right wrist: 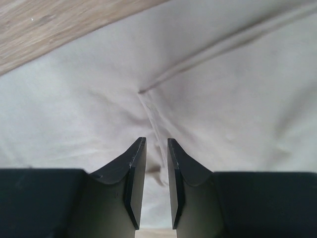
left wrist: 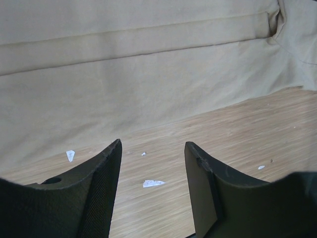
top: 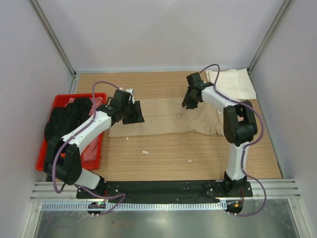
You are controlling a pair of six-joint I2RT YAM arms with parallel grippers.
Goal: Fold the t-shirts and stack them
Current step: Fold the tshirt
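Note:
A tan t-shirt (top: 168, 119) lies across the table as a long band, folded lengthwise. My left gripper (top: 137, 115) hovers at its left end, open, with bare wood between the fingers in the left wrist view (left wrist: 152, 144); the tan t-shirt (left wrist: 148, 74) lies just beyond the tips. My right gripper (top: 188, 103) is low over the band's right half. Its jaws (right wrist: 157, 141) stand a narrow gap apart, with a raised crease of the tan t-shirt (right wrist: 223, 99) between them. A cream-white t-shirt (top: 233, 82) lies folded at the back right. Black t-shirts (top: 69, 116) are heaped in the bin.
A red plastic bin (top: 93, 148) stands at the left edge of the table. Small white paper scraps (top: 145, 151) lie on the wood in front of the tan shirt, one scrap (left wrist: 152, 183) between the left fingers. Enclosure walls surround the table.

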